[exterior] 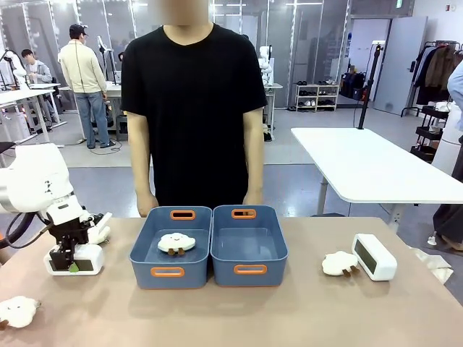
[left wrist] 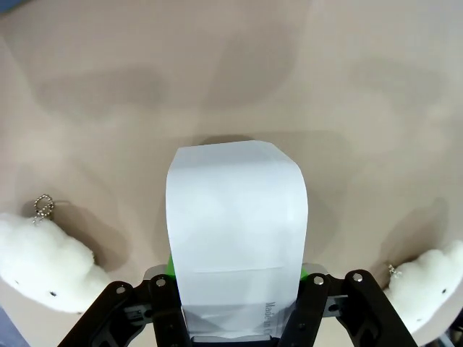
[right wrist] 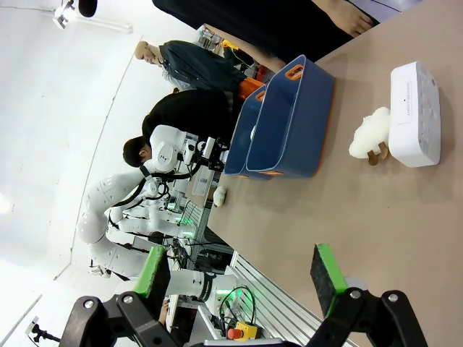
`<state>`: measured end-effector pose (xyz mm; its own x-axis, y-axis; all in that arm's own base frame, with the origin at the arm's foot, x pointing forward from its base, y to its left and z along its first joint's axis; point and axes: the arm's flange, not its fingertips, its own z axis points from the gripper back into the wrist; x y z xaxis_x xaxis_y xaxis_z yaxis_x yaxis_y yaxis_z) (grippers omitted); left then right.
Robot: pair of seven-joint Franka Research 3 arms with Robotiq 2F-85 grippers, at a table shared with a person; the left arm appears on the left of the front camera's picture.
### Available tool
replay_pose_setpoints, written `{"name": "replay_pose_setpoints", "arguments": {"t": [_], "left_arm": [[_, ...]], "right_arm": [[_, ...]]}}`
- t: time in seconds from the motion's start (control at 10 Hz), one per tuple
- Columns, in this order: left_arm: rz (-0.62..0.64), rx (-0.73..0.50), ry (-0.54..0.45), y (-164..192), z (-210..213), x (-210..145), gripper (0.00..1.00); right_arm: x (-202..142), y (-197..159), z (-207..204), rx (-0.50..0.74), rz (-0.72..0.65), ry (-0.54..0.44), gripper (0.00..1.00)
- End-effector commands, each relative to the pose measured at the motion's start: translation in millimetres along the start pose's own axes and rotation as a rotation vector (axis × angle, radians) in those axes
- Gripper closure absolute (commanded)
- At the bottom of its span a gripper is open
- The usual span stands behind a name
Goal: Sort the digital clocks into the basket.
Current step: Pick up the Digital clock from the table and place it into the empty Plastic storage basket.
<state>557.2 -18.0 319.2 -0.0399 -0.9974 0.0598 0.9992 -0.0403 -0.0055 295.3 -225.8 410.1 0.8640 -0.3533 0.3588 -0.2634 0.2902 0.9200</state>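
Observation:
A white digital clock (exterior: 90,257) stands on the table at the far left, and my left gripper (exterior: 71,264) is shut on it from above. In the left wrist view the clock's white body (left wrist: 235,210) sits between the green pads (left wrist: 171,266), which press on its sides. A second digital clock (exterior: 375,256) stands at the right, also seen in the right wrist view (right wrist: 414,113). My right gripper (right wrist: 239,271) hangs open above the table with nothing between its fingers. Two blue baskets stand side by side in the middle: the left one (exterior: 145,235) holds a plush sheep (exterior: 176,243), the right one (exterior: 282,242) holds nothing.
A person stands at the far edge behind the baskets, hands low by the table. Plush sheep lie beside the right clock (exterior: 339,263), at the front left corner (exterior: 16,311) and just behind my left gripper (exterior: 99,233). Two of them flank the held clock (left wrist: 40,264) (left wrist: 427,282).

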Motion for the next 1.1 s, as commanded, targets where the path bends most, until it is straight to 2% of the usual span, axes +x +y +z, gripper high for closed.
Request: {"name": "replay_pose_setpoints", "arguments": {"t": [0.0,0.3,0.4,0.5,0.7,0.8,0.9,1.0], "left_arm": [[-0.001,0.002,0.000,0.3,0.0,0.2,1.00],[-0.001,0.002,0.000,0.3,0.0,0.2,1.00],[0.000,0.000,-0.001,0.0,0.0,-0.1,0.48],[0.021,0.058,-0.044,-21.2,63.2,7.0,0.48],[-0.018,0.102,-0.095,-43.9,169.1,54.8,0.48],[-0.054,0.099,-0.107,-34.8,190.1,89.5,0.48],[-0.115,0.021,-0.223,-19.8,196.6,140.6,0.48],[-0.177,0.011,-0.275,-11.3,198.0,198.8,0.48]], "right_arm": [[-0.3,1.4,1.0,0.009,0.007,0.001,0.00],[-0.3,1.4,1.0,0.009,0.007,0.001,0.00],[-0.3,1.4,1.0,0.009,0.007,0.001,0.00],[-0.3,1.4,1.0,0.009,0.007,0.001,0.00],[-0.3,1.4,1.0,0.009,0.007,0.001,0.00],[-0.3,1.4,1.0,0.009,0.007,0.001,0.00],[-0.3,1.4,1.0,0.009,0.007,0.001,0.00],[-0.3,1.4,1.0,0.009,0.007,0.001,0.00]]}}
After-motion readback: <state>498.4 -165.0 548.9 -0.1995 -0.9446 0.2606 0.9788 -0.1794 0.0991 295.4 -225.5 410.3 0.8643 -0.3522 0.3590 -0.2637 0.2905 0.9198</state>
